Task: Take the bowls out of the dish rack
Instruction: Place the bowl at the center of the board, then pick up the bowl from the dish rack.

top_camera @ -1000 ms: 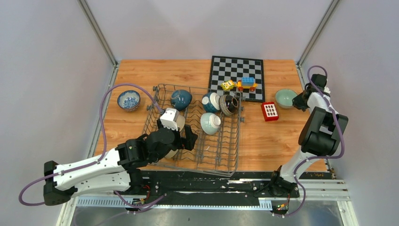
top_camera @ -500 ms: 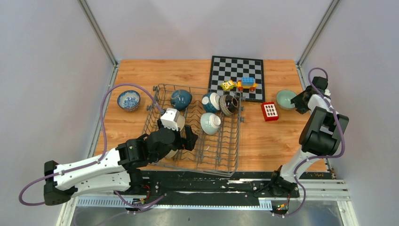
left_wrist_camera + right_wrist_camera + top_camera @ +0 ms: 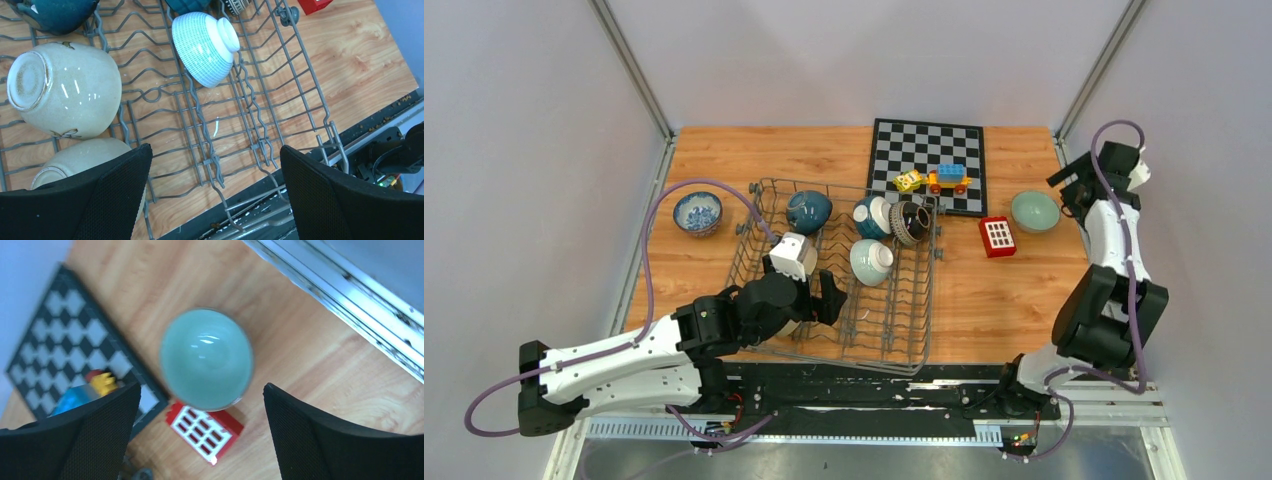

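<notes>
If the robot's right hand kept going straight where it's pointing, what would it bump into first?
Probably the round pale green ceramic bowl, upright on the wooden table: the wrist view shows it centred between the fingers of the open right hand. How far away is unclear.

light: bright, even, from overhead | shadows: soft, faint | glare: small white highlights on beige bowl (image 3: 65,90) and pale green bowl (image 3: 206,359) | blur: right wrist view soft throughout; top view sharp
</notes>
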Robot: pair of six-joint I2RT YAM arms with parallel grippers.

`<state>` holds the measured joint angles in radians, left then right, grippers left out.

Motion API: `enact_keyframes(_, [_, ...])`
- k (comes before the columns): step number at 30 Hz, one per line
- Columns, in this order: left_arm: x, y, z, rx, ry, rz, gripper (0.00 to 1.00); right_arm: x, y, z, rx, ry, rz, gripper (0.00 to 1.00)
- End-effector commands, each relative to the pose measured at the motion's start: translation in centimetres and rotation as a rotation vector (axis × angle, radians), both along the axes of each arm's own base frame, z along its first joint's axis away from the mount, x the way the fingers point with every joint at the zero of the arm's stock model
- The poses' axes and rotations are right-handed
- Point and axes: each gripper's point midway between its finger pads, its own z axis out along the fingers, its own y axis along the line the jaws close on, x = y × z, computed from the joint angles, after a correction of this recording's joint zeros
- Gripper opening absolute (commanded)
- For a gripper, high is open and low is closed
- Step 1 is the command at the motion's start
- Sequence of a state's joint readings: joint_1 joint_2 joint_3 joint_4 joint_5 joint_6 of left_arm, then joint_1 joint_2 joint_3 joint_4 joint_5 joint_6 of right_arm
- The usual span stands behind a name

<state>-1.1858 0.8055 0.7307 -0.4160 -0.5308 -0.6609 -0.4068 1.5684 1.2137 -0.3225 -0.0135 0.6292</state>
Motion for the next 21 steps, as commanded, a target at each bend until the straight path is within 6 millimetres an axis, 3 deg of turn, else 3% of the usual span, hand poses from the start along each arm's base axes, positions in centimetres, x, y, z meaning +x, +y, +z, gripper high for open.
enact_keyframes(1, [0.2, -0.2, 0.6, -0.031, -0.019, 0.001, 1.00, 0.8, 3.7, 8.7, -0.140, -0.124, 0.069, 0.96])
enact_keyframes(6, [0.4, -0.4, 0.7, -0.035, -0.022, 0.003, 1.00, 0.1, 12.2, 17.5, -0.079, -0.450, 0.307, 0.96])
enact_keyframes(9, [0.5, -0.5, 1.0, -0.043, -0.029, 0.003, 1.00, -2.6, 17.8, 21.5, -0.160, -0.555, 0.487, 0.96])
enact_keyframes(11, [0.8, -0.4, 1.4, -0.057, -0.043, 0.026, 1.00, -5.2, 21.7, 22.9, -0.196, -0.582, 0.623, 0.96])
enact_keyframes(12, [1.0, -0.3, 1.6, -0.065, -0.050, 0.041, 1.00, -6.8, 24.1, 23.1, -0.192, -0.592, 0.706, 0.96])
enact_keyframes(16, [1.8, 0.3, 2.1, -0.081, -0.096, 0.082, 1.00, -12.8, 29.6, 22.3, -0.219, -0.593, 0.957, 0.95])
enact_keyframes(21, [2.6, 1.1, 2.2, -0.048, -0.176, 0.105, 1.00, -19.0, 35.1, 16.1, -0.183, -0.453, 1.270, 0.93])
